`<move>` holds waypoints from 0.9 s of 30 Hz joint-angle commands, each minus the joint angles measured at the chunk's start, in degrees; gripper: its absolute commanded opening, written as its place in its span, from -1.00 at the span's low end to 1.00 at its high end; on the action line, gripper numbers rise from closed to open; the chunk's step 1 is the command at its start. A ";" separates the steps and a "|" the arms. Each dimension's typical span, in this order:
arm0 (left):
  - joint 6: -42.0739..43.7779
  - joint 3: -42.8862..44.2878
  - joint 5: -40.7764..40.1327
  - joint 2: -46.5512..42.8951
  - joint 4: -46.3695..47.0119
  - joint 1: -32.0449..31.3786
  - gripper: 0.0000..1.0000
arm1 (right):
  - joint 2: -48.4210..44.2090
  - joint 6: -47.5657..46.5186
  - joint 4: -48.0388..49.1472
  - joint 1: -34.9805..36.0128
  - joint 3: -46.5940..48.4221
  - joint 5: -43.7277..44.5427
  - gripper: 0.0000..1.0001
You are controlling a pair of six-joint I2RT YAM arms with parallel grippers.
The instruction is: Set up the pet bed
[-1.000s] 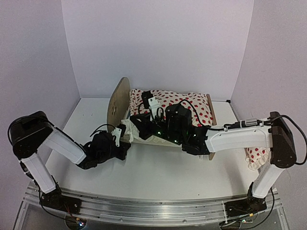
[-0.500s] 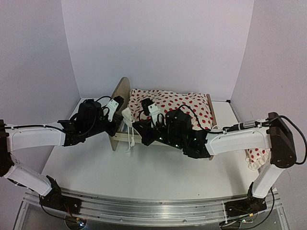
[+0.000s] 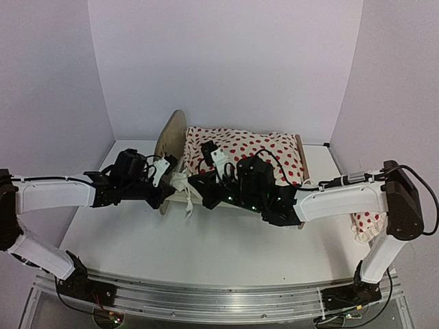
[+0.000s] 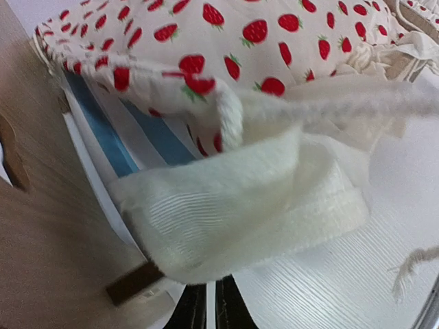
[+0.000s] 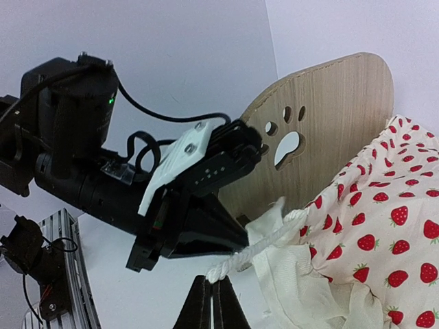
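Note:
The pet bed stands at the back middle, its light-wood headboard (image 3: 170, 137) with the paw cutout (image 5: 288, 145) on the left. The strawberry-print duvet (image 3: 254, 147) lies over it, and blue mattress stripes (image 4: 103, 130) show beneath its edge. My left gripper (image 3: 171, 184) is at the near corner by the headboard, opening slightly at the duvet's cream ruffle (image 4: 233, 212), which covers its fingertips (image 4: 194, 308). Facing it, my right gripper (image 3: 194, 193) is shut on the end of the duvet's white cord (image 5: 254, 248). The two grippers are almost tip to tip.
A second red-dotted ruffled piece (image 3: 367, 223), the pillow, lies on the table at the far right beside my right arm's base. White walls close in the table on the left, back and right. A loose cord end (image 3: 186, 205) dangles at the bed's near side.
My left arm swung up from the front of the table to the headboard corner, then settled slightly lower with the ruffle. The right gripper has held its place on the cord.

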 commanded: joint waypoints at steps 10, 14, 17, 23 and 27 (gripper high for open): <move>-1.36 -5.31 23.12 -18.18 -5.69 -0.36 -0.15 | 2.78 3.82 1.70 -0.27 5.93 -1.02 -1.00; -1.19 -4.86 25.75 -19.74 -7.04 -0.51 0.00 | 4.25 5.25 2.19 -0.32 7.32 -2.35 -1.00; -2.12 -3.51 24.83 -17.83 -6.40 -0.55 0.05 | 4.81 6.01 2.48 -0.28 7.93 -2.94 -1.00; -1.43 -1.28 18.92 -10.78 -0.64 -0.52 0.14 | 5.08 6.76 3.32 -0.30 8.28 -3.69 -1.00; -1.76 0.41 19.71 -8.75 2.96 -0.51 0.04 | 5.17 7.20 3.70 -0.29 8.22 -3.86 -1.00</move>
